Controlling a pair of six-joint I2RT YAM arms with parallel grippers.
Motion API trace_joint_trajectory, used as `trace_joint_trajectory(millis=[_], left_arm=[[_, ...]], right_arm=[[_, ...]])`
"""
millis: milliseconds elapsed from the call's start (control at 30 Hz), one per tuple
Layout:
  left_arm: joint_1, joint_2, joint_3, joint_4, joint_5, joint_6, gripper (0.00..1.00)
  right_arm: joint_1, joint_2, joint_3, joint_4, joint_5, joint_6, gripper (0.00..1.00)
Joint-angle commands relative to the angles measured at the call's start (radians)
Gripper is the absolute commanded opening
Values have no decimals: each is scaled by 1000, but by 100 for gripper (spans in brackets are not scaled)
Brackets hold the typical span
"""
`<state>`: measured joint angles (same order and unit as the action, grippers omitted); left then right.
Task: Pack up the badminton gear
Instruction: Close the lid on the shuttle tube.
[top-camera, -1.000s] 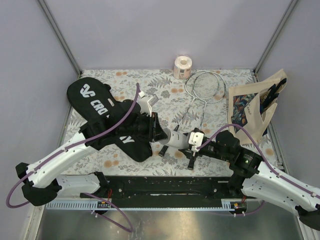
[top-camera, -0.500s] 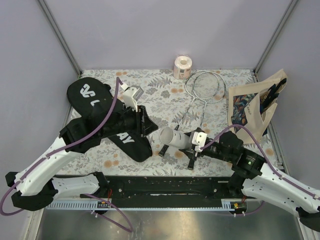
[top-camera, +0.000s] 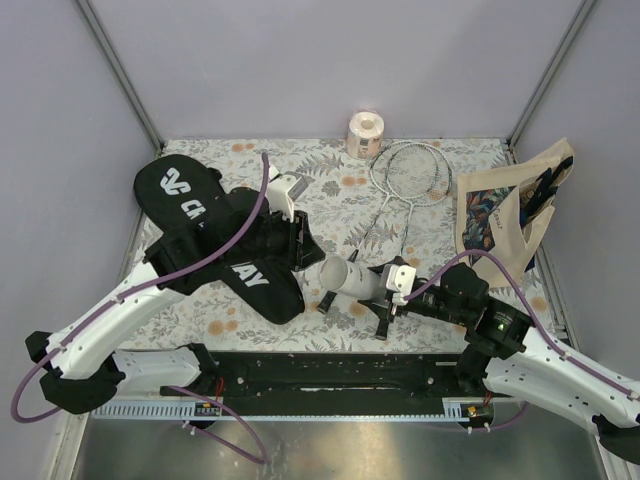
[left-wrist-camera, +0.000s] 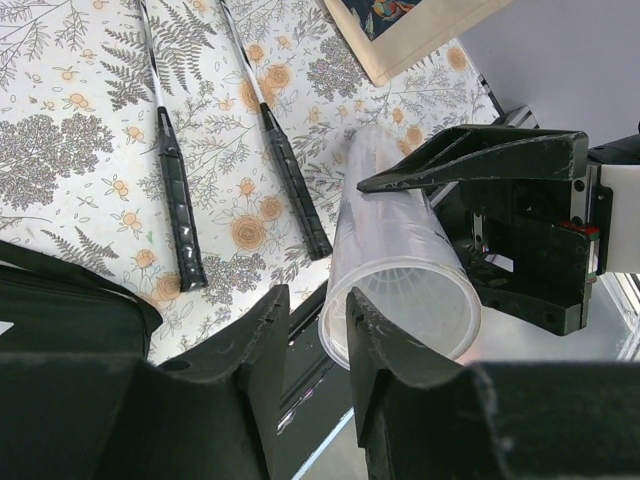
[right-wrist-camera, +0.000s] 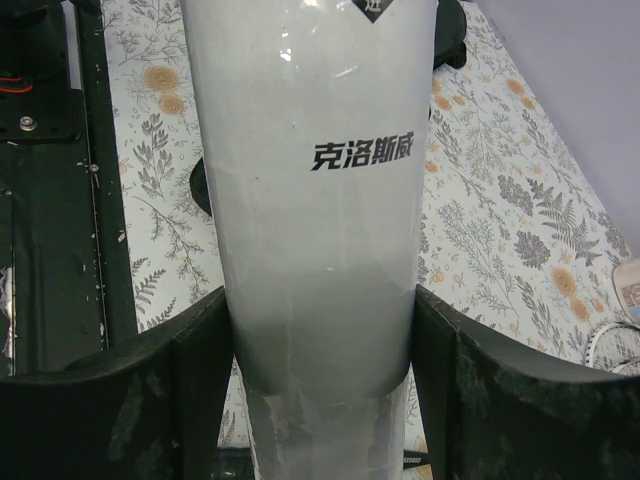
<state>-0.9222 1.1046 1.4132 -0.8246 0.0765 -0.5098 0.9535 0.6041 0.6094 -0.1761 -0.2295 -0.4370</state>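
1. The right end effector (right-wrist-camera: 318, 345) is clamping the white tube (top-camera: 352, 278) near its rear end, with both fingers (right-wrist-camera: 190, 380) pressing its sides.
2. The tube is hanging tilted above the bench (top-camera: 250, 160), just right of the near end of the black bag (top-camera: 178, 188), with its open mouth facing the bag.
3. The left end effector (left-wrist-camera: 310, 330) is hovering between the bag and the tube's mouth, slightly parted and gripping nothing. One fingertip is overlapping the tube's rim in the wrist view, and whether they touch cannot be told.
4. The bag is lying diagonally on the bench, with the left arm (top-camera: 130, 300) crossing over it and hiding part of its white lettering.
5. Two rackets (top-camera: 410, 172) are lying side by side to the right of the bag. Their heads are overlapping at the far end, and one of their black handles (left-wrist-camera: 175, 200) is ending just beside the tube.
6. A printed tote (top-camera: 495, 215) is sitting well to the right of the bag, past the rackets. A paper roll (top-camera: 364, 133) is standing beyond the bag and to its right, close to the racket heads.
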Motion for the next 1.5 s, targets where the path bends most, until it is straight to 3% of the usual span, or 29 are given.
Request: trace_joint_trajectory(millis=[0,267,667,933,1067,1133,1267,1467], left_arm=[[11,12,-5,67,46,28,32],[17,21,-26,84,74,34,26],[19,-11,-94,134,111,-12,25],[17,-18,-122,143,105,20,37],[19,-23,-118,142,106,31,38],[19,-25,-115,140,108,31,34],[17,-31,-122,148,124,14,16],[19,-38,-123,157,138,-24,3]], right_arm=[[4,-13,24,79,-19,9,38],[4,-13,18,86,-25,11,38],[4,-3,16,98,-18,12,38],[4,-13,10,101,-33,14,38],[2,-24,7,101,-33,12,38],[4,-24,7,102,-36,14,38],[4,-26,6,107,-39,17,38],[4,-29,4,112,-39,18,38]])
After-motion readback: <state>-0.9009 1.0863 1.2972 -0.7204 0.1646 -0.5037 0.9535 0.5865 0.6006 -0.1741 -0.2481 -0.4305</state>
